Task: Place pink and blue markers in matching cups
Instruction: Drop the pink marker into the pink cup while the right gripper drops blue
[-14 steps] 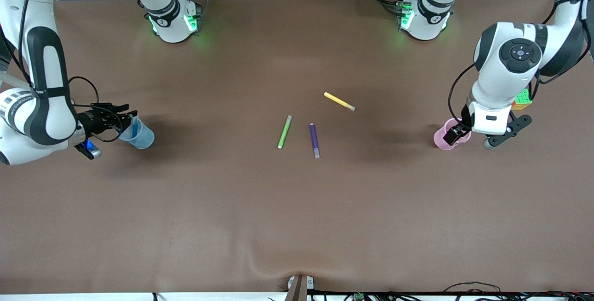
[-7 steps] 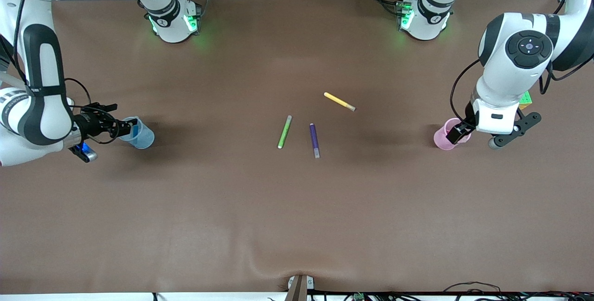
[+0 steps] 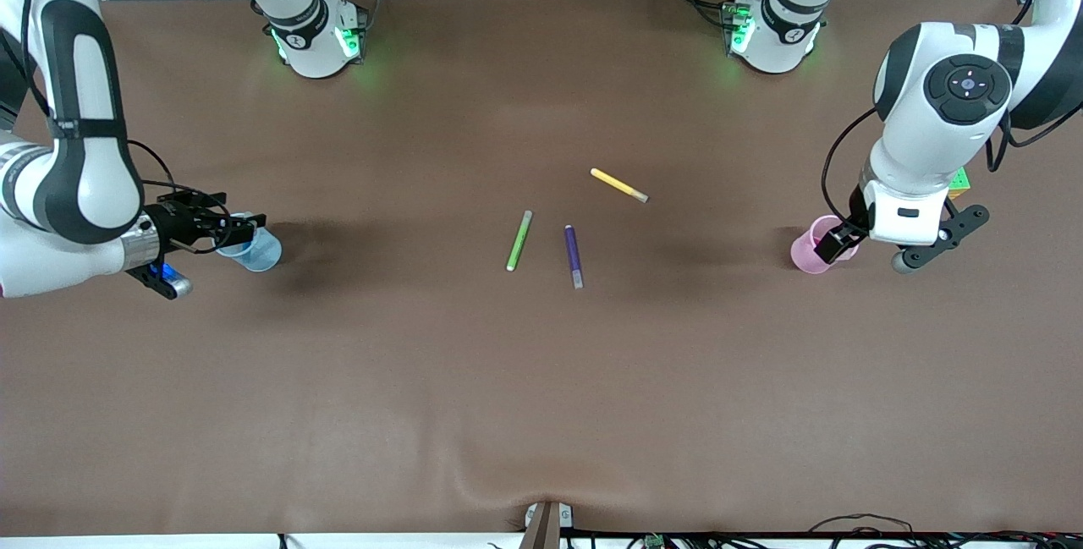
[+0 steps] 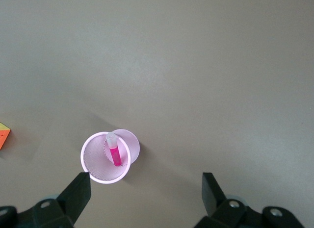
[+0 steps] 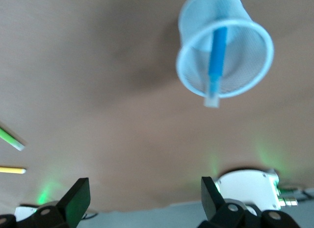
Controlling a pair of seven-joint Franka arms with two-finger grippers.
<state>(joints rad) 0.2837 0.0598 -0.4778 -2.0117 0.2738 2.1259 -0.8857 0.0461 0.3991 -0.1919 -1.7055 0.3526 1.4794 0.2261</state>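
Note:
The pale blue cup stands near the right arm's end of the table, and the blue marker leans inside it with its pale cap past the rim. My right gripper hovers over that cup's edge, open and empty; in the right wrist view the blue cup lies off from the right gripper. The pale pink cup stands near the left arm's end, with the pink marker upright in it. My left gripper hangs above it, open; one of its fingers is beside the pink cup.
Three loose pens lie mid-table: a lime-green pen, a dark purple pen and a yellow pen. A multicoloured cube sits partly hidden under the left arm. Both arm bases stand along the table edge farthest from the front camera.
The right gripper has opened and let go of the blue marker, which now rests in the blue cup; it drew back, then shifted slightly. The left arm rose a little.

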